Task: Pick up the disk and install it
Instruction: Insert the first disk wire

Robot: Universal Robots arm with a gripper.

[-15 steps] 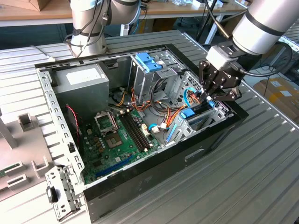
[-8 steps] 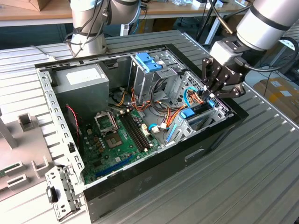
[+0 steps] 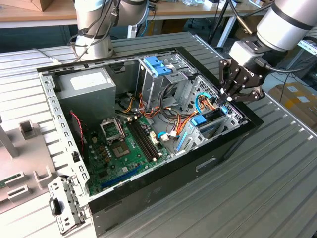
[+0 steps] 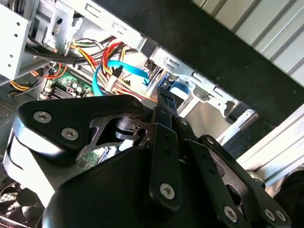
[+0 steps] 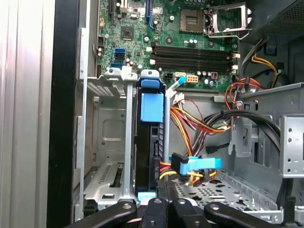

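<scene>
Currently the gripper sits low over the drive cage at the corner of the open computer case nearest the exterior view's right. Its fingers are drawn close together in the first wrist view — whether they actually clamp anything cannot be told.

The disk stands on edge inside the drive cage, in the slot beside an unoccupied silver bay. Its dark body is framed by blue rails, with the blue end tab facing the motherboard. The fingertips meet the disk's near end.

A thin blue cable and a bundle of red, yellow and orange wires run just beside the cage. The case rests on a ribbed metal table — a loose metal bracket lies off the case's corner at the exterior view's left.
</scene>
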